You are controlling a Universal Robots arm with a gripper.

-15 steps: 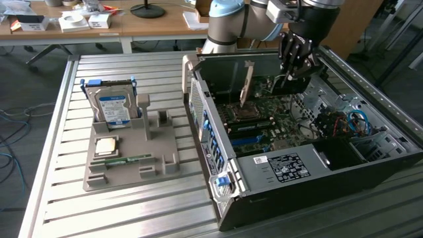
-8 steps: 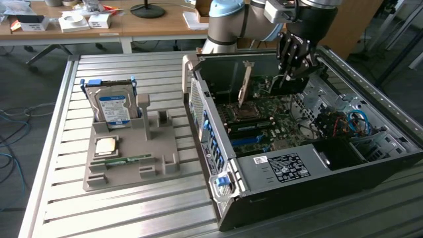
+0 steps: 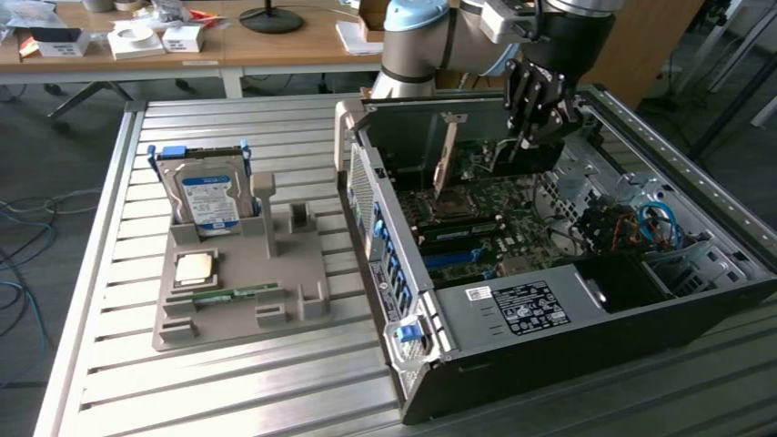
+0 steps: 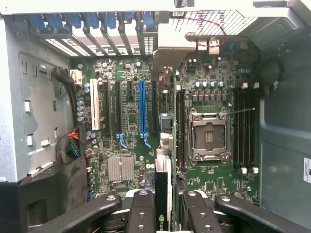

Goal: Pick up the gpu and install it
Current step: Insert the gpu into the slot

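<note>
The claw (image 3: 534, 137) stood inside the open computer case (image 3: 607, 296), reaching down from above at the case's far end in the exterior view. Its fingers (image 4: 143, 213) were clenched on the gpu (image 3: 530, 155), with one set of fingers on each face of the card. In the wrist view the gpu (image 4: 163, 194) appeared edge-on between the fingers, extending from the claw (image 4: 167, 208) toward the motherboard (image 4: 126, 121). The card lay between the blue expansion slot (image 4: 142, 107) and the processor socket (image 4: 209, 136), just beside a black slot (whether its edge touched that slot could not be told).

The case rested on its side on the slatted metal table (image 3: 243, 382), with the motherboard (image 3: 486, 214) facing up. Well apart from the case, toward the exterior view's left, a grey parts holder (image 3: 243, 273) sat on the table. It carried a hard drive (image 3: 209, 196) standing upright, a processor chip (image 3: 195, 267) lying flat, and a green memory stick (image 3: 225, 295) just beside the chip.
</note>
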